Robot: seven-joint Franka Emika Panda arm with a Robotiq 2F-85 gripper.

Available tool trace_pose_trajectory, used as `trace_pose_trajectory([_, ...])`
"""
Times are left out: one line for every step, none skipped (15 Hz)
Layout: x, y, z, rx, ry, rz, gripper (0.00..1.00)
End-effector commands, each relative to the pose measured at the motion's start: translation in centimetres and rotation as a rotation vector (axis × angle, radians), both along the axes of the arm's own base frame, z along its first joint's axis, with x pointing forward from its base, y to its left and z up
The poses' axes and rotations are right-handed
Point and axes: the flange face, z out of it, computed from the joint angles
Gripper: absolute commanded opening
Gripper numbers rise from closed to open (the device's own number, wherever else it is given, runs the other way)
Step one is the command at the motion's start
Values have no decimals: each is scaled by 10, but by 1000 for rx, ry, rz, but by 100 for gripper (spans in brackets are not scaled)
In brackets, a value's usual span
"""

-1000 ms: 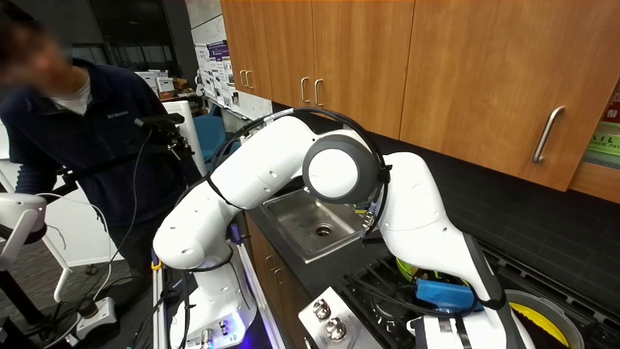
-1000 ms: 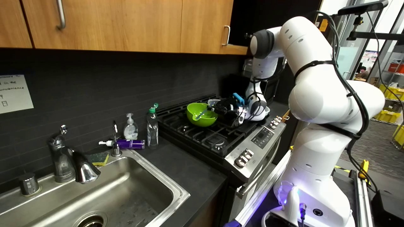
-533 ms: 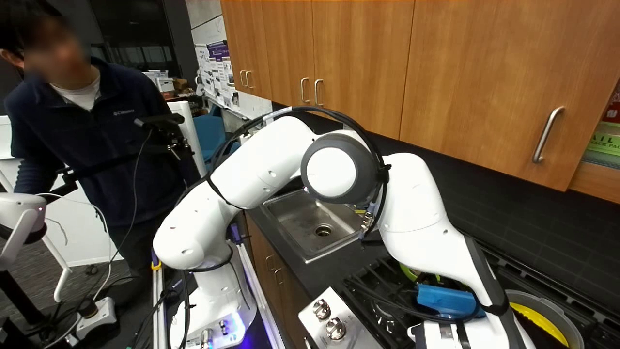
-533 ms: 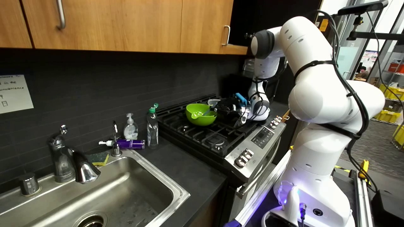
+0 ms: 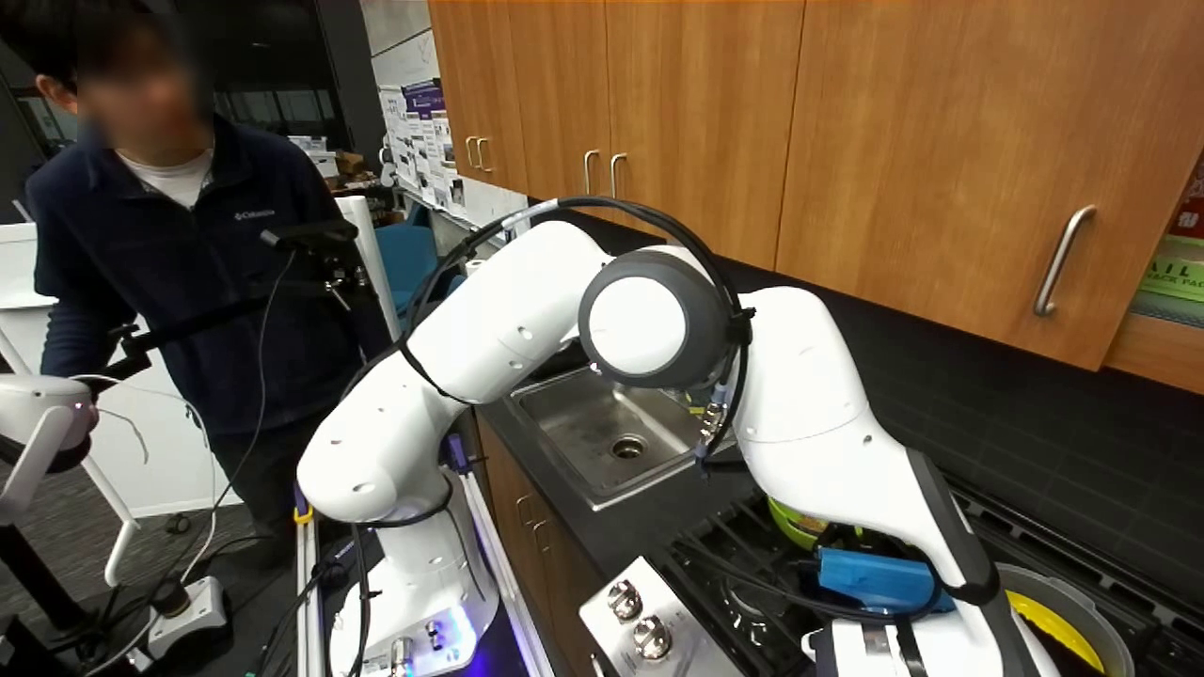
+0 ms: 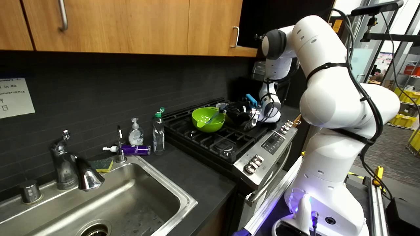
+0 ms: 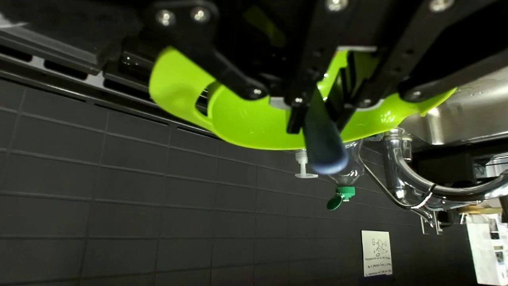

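On the white arm [image 6: 323,105], the black two-fingered tool [image 7: 320,120] has its jaws nearly together, pinching a blue-grey utensil [image 7: 326,153] that slants into a lime-green plastic bowl [image 7: 252,121]. The bowl rests on a black gas stove [image 6: 229,146], its wall around the utensil's lower end. In an exterior view, the arm partly hides a round grey pot [image 5: 1093,606]. Farther off, the dark counter [image 6: 187,165] holds a clear green-capped bottle [image 6: 158,135] and a clear pump bottle [image 6: 136,135].

Green bowl [image 6: 212,126] (plus grey pot [image 5: 1102,622]) on the black stovetop [image 6: 226,146].
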Motion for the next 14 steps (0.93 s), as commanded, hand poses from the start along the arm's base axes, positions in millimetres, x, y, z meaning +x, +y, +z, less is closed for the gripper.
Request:
trace_pose_trajectory([3, 0, 21, -14, 1, -11, 5])
trace_pose_trajectory([4, 0, 23, -17, 0, -10, 5])
trace_pose_trajectory([5, -1, 25, -20, -2, -10, 5])
trace_pose_trajectory([5, -1, 27, -23, -3, -10, 5])
trace_pose_trajectory([5, -1, 28, -26, -4, -11, 5])
trace_pose_trajectory([6, -1, 29, -28, -6, -11, 5])
trace_pose_trajectory([5, 0, 27, -27, -2, -10, 5])
trace_pose_trajectory([4, 0, 26, -26, 1, -11, 5])
trace_pose_trajectory([3, 1, 24, -25, 5, -12, 5])
trace_pose_trajectory([0, 2, 21, -24, 11, -16, 5])
trace_pose_trajectory([-2, 2, 19, -22, 16, -19, 5])
trace_pose_trajectory([-5, 3, 16, -20, 21, -21, 5])
trace_pose_trajectory([-7, 4, 15, -17, 25, -22, 5])
trace_pose_trajectory([-10, 4, 12, -14, 30, -25, 5])
